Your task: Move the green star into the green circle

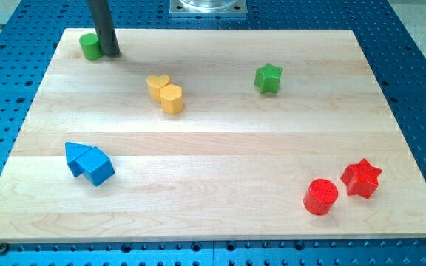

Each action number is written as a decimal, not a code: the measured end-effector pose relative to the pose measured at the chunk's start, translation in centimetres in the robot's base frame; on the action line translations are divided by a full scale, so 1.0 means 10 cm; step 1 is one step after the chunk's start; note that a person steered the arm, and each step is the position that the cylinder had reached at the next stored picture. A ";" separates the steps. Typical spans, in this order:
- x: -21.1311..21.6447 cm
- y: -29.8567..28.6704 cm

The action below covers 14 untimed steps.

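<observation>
tip on the wrong side of the job

our rod ends in my tip (pixel 112 53), planted at the top left corner of the wooden board (pixel 213 214), just right of the green circle (pixel 90 46) and seemingly touching it. there is no gripper on this arm, so nothing is clasped or let go; the tip only pushes.

the green star (pixel 268 77) sits near the top edge, right of centre, well apart from us. it lies to the view's right of the tip and a little lower, with the circle on the tip's other side. we judge the tip must go round to the star's far right side to push it leftward. the yellow blocks (pixel 166 93) lie below that line.
</observation>
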<state>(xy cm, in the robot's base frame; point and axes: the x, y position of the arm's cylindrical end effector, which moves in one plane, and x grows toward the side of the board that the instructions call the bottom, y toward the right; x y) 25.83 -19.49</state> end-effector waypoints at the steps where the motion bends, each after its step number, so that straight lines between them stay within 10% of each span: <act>1: -0.02 0.73; 3: 0.08 3.45; 5: 0.97 3.50; 7: 0.29 1.51; 10: -0.05 0.22; 14: 0.05 1.73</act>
<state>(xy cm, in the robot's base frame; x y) 26.34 -2.21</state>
